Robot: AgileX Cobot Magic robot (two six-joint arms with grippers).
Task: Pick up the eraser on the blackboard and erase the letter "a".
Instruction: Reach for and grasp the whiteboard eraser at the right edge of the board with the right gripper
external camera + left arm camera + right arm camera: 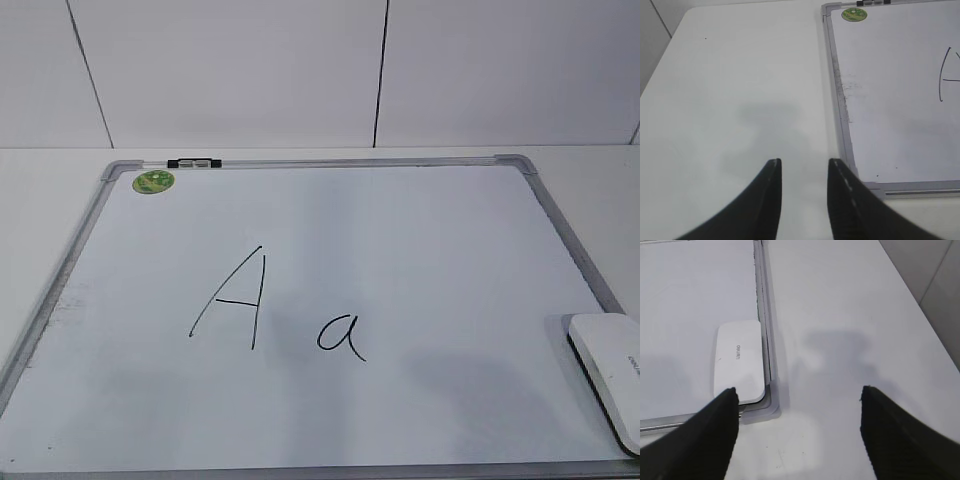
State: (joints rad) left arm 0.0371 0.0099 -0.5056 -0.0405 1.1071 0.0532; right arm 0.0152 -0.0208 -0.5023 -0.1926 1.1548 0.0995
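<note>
White wall panels with dark seams stand behind a white tabletop [40, 190], and on this tabletop the blackboard [420, 240] lies flat; it is really a white board with a grey metal frame and rounded corners. All places below are given relative to this board.

Near its far left corner a round green sticker [153, 181] sits on the writing surface, and just beside it a small black clip [194, 162] is on the far frame edge. Around the middle of the board a tall capital "A" [232, 300] is written in thin black marker. Just to the right of it stands the letter "a" [341, 335], smaller and cursive, not touching the capital.

The eraser [608, 370] lies on the board in its near right corner, with its long side along the right frame. In the right wrist view small grey lettering shows on its white top.

The left hand [805, 167] hangs over the bare tabletop beside the left frame of the board, with a narrow gap between its fingers and nothing between them. The right hand [797, 392] is spread wide near the near right corner of the board; its left finger [715, 425] is close to the eraser's end, and it holds nothing.
</note>
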